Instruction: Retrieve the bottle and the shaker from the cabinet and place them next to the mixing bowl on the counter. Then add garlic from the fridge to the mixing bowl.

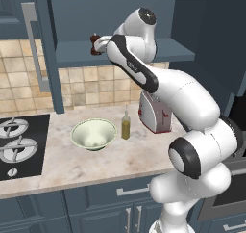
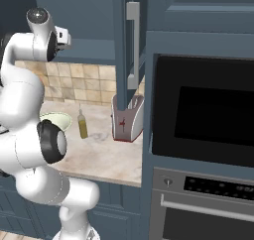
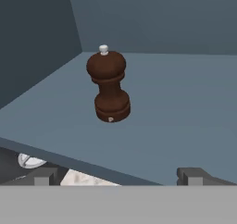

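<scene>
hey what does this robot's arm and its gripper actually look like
The arm is glossy white, built of rounded segments with dark grey-black bands at the joints, a round dark cap on its top joint and small pale lettering on one dark band. The gripper ends in two small, blocky dark-grey fingertips.

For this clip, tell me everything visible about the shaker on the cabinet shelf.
The shaker is a small mill-shaped piece that looks like dark reddish-brown wood, with a rounded head, a narrow waist, a wider ringed base and a small pale knob on top. A pale letter P marks its base. It stands upright on the flat blue-grey shelf of the cabinet, near the left inner wall. Only the shelf touches it. The open tool faces it from the shelf's front edge, its fingers apart from it.
</scene>
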